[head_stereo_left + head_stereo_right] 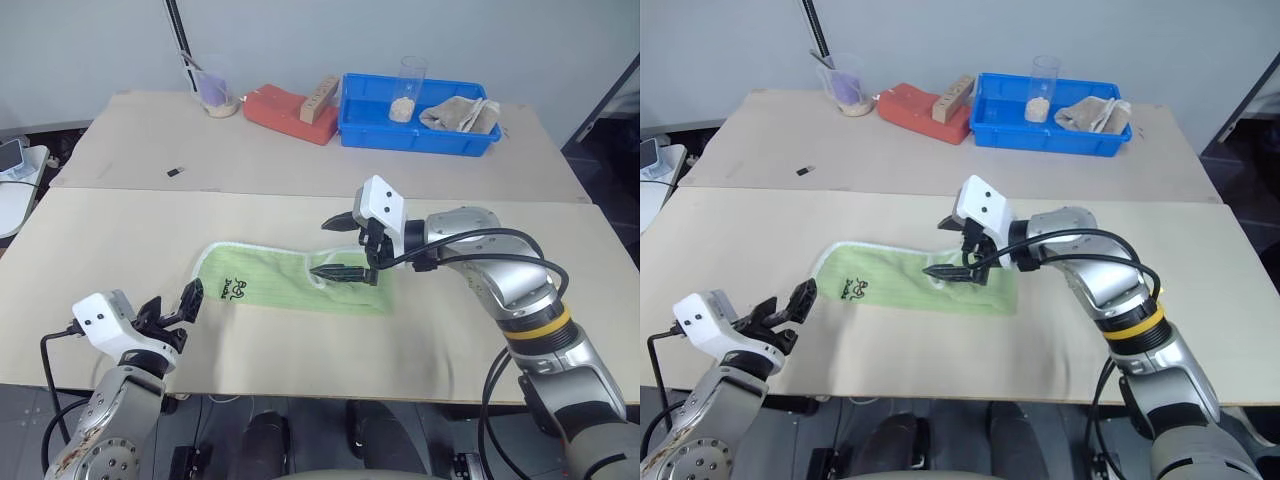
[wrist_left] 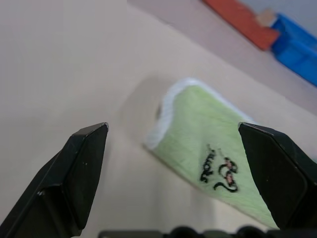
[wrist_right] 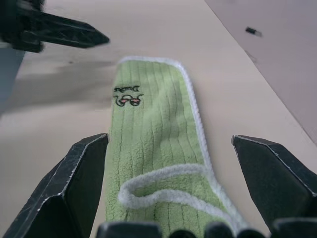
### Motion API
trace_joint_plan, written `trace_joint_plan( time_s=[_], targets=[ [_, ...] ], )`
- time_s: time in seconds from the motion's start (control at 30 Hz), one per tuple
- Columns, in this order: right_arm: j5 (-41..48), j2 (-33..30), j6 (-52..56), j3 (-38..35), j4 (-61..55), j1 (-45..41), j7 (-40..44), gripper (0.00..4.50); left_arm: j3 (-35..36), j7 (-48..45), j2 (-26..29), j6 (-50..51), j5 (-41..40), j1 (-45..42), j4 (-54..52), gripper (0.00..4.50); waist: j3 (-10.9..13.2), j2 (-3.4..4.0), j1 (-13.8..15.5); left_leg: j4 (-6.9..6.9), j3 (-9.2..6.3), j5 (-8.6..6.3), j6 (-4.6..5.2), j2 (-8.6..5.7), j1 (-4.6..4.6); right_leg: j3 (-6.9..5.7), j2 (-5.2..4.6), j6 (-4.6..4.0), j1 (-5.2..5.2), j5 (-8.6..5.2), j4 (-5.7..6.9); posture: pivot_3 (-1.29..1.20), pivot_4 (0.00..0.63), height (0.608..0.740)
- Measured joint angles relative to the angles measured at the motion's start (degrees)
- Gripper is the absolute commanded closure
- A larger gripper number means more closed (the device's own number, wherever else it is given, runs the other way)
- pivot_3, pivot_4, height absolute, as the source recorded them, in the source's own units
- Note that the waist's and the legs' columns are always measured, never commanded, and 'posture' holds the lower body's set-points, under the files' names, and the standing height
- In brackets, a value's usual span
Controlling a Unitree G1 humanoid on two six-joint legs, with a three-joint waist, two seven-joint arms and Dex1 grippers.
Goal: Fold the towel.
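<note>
- The towel lies flat on the table, folded into a long green strip with a white edge.
- A small dark mark sits near its left end.
- The right gripper hangs just over the towel's right part, fingers wide apart, holding nothing.
- The left gripper is near the towel's left end, not touching it, fingers spread wide too.
- At the back of the table stand a blue bin, a red block and a cup.

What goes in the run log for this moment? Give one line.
towel: folded strip, flat on table | right gripper: open above towel | left gripper: open, off towel's end
</note>
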Motion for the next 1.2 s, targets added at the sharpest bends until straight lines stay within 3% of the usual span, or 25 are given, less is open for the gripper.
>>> trace_joint_plan(
  time_s=[0.3, 0.6, 0.63, 0.7, 0.83, 0.97, 1.2],
  targets=[
    [0.0, -3.0, -2.2, -0.6, 0.5, -2.3, 7.2, 0.07, -3.2, 10.7, -2.9, 3.7, -1.5, -10.7, 9.1, 0.0, 0.0, -0.02, -0.2, -0.01, -0.01, 0.01, -0.01, -0.01, -0.05, 0.01, 0.05, -0.36, -0.02, 0.22, -0.04, 0.0, 0.15, 0.714],
    [-0.1, -5.4, -3.4, -2.7, 1.2, -3.5, 11.0, 0.0, -4.1, 14.2, -4.2, 3.3, 0.7, -14.6, 13.6, 4.16, 0.0, -0.03, -0.1, -0.01, -0.01, 0.01, -0.01, -0.03, -0.07, 0.02, 0.04, -0.38, 0.0, 0.23, -0.07, 0.0, 0.15, 0.714],
    [-0.1, -5.4, -3.4, -3.0, 1.1, -3.4, 10.9, 0.0, -4.5, 13.6, -3.8, 3.3, 1.1, -14.6, 13.7, 4.44, 0.0, -0.03, -0.1, -0.01, -0.01, 0.01, -0.01, -0.02, -0.08, 0.01, 0.05, -0.38, 0.0, 0.23, -0.08, 0.0, 0.15, 0.714],
    [0.0, -5.8, -3.4, -4.0, 0.8, -3.0, 10.9, 0.0, -6.0, 11.5, -1.6, 2.9, 2.4, -14.6, 13.7, 4.44, 0.0, -0.03, -0.1, -0.02, -0.01, 0.01, -0.01, -0.03, -0.08, 0.01, 0.05, -0.39, -0.01, 0.23, -0.08, 0.0, 0.15, 0.714],
    [0.3, -9.3, -3.0, -5.9, -1.4, 0.2, 11.1, 0.0, -14.6, 1.0, 8.8, 1.3, 7.4, -15.0, 9.3, 4.44, 0.0, -0.03, 0.2, -0.02, 0.0, 0.01, -0.02, -0.05, -0.15, -0.01, 0.03, -0.39, -0.03, 0.23, -0.15, 0.0, 0.15, 0.714],
    [2.2, -17.0, -0.7, -9.8, -6.2, 5.9, 13.2, 0.0, -25.0, -10.2, 14.2, 1.0, 9.5, -20.5, 7.1, 4.44, 0.0, -0.03, 1.5, -0.01, 0.04, 0.01, -0.02, -0.14, -0.24, 0.05, -0.03, -0.33, -0.03, 0.2, -0.29, 0.0, 0.15, 0.714],
    [5.3, -26.8, 5.2, -18.4, -13.1, 16.2, 13.1, 0.0, -38.8, -26.9, 14.0, -1.9, 13.3, -34.8, 15.1, 4.44, 0.0, -0.03, 1.3, -0.01, 0.05, 0.01, -0.01, -0.13, -0.21, 0.09, 0.03, 0.01, -0.01, 0.0, -0.29, 0.0, 0.15, 0.714]
  ],
)
